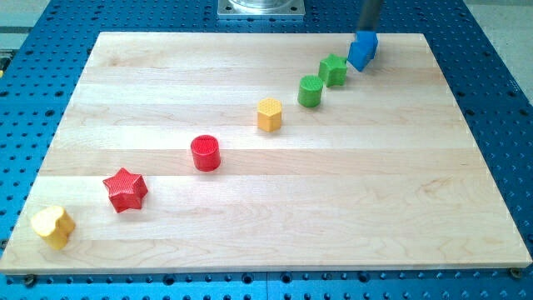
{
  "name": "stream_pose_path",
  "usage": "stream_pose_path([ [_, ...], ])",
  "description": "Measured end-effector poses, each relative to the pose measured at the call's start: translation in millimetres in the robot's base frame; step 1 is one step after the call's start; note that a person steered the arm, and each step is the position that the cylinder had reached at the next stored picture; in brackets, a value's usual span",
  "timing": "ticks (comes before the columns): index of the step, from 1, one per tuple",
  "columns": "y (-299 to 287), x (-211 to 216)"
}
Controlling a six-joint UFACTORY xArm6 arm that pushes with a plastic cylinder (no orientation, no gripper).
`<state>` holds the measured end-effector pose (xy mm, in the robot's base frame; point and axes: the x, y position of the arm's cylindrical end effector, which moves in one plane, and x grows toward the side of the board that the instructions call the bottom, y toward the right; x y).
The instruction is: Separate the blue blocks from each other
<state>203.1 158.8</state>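
Surface: pale wooden board (275,208) laid on a blue perforated table (500,100); a grey metal mount (261,7) is seen at the view's top edge.
Arm pose: only the lower part of the dark rod is seen, entering from the view's top right and standing nearly upright.
My tip (364,33): set at the top edge of the blue blocks, touching or just behind them; the very end is partly hidden, so contact cannot be confirmed.
Jaws: none are fitted; a bare rod is carried, so nothing is grasped or released.
Blue blocks (362,50): found near the board's top right corner, pressed together so that they read as one angular blue mass; the shapes cannot be told apart, nor can a gap between them be made out.
Green star block (333,70): placed just beside the blue blocks, on their lower left.
Green cylinder block (310,91): placed next down the diagonal, close to the star.
Yellow hexagonal block (269,114): seen near the board's middle top.
Red cylinder block (205,153): seen left of centre.
Red star block (125,189): placed lower left.
Yellow heart-like block (53,226): placed near the board's bottom left corner.
Layout: all blocks are strung along one diagonal from bottom left to top right.
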Motion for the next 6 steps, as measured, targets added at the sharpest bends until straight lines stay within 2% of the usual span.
stream_pose_path([
  [1,-2.8,50.9],
  [2,-3.0,72.1],
  [3,-5.7,47.4],
  [4,-0.9,72.9],
  [5,40.4,107.0],
  [6,49.5,59.9],
])
